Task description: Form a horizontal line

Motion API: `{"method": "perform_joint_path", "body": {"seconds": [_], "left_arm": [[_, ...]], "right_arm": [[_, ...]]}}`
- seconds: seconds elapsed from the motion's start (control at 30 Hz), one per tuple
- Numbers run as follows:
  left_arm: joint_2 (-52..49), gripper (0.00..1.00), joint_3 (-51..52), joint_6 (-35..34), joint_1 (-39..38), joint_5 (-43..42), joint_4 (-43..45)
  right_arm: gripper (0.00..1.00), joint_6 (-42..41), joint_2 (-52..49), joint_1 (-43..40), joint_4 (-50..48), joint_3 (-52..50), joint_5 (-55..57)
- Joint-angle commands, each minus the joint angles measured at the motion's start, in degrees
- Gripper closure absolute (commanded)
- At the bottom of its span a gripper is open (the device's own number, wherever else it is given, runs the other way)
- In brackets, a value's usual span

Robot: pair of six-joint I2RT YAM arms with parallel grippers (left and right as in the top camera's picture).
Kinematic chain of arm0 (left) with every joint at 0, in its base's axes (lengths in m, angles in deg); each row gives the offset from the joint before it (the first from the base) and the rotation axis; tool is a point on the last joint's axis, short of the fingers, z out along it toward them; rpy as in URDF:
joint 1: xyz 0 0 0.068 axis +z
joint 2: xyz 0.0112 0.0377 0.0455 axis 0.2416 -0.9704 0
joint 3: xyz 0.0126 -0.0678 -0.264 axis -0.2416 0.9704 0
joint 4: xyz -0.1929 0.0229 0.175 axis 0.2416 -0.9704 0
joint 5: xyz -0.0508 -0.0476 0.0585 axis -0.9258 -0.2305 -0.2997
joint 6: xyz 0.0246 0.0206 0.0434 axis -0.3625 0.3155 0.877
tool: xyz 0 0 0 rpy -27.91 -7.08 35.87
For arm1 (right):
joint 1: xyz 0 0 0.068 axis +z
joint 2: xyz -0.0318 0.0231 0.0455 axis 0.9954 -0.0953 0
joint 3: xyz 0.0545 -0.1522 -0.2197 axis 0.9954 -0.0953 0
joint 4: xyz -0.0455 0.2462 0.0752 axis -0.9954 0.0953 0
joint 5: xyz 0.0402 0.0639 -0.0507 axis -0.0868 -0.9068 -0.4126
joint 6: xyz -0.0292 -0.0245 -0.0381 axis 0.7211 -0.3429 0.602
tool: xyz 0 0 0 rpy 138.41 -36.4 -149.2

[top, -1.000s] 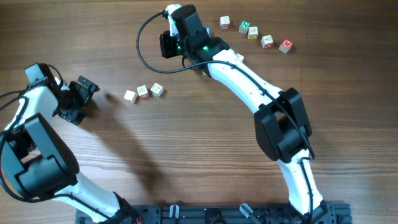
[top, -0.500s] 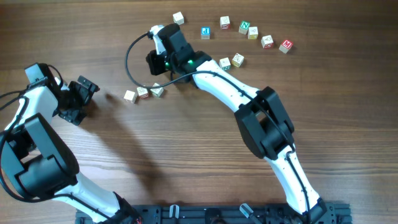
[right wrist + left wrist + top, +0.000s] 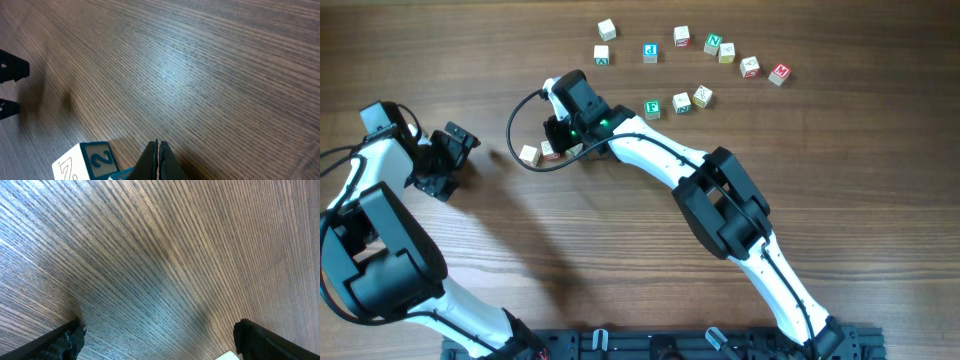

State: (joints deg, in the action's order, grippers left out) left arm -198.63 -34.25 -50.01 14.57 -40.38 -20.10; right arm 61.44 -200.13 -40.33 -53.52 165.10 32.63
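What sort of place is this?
Probably a robotics test bench: a left arm and right arm rise from a black rail at the edge of a wooden table, with small letter cubes scattered on it.

Wooden cube (image 3: pixel 84 161), 7 o'clock in the right wrist view: teal "2" on its side face, outlined "Z" or "2" on top. Overhead, scattered cubes (image 3: pixel 712 43) at 12 o'clock: some letters readable, like a red "M".

Brown wood-grain table (image 3: pixel 620 260) — soft glare patches.
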Motion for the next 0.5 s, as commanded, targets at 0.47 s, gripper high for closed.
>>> {"method": "perform_joint_path", "body": {"seconds": [0.47], "left_arm": [[-4.26,0.00,3.41,0.11,0.70,5.75,-1.07]], "right_arm": [[0.95,3.98,2.05,0.09,3.98,0.59,0.28]]}}
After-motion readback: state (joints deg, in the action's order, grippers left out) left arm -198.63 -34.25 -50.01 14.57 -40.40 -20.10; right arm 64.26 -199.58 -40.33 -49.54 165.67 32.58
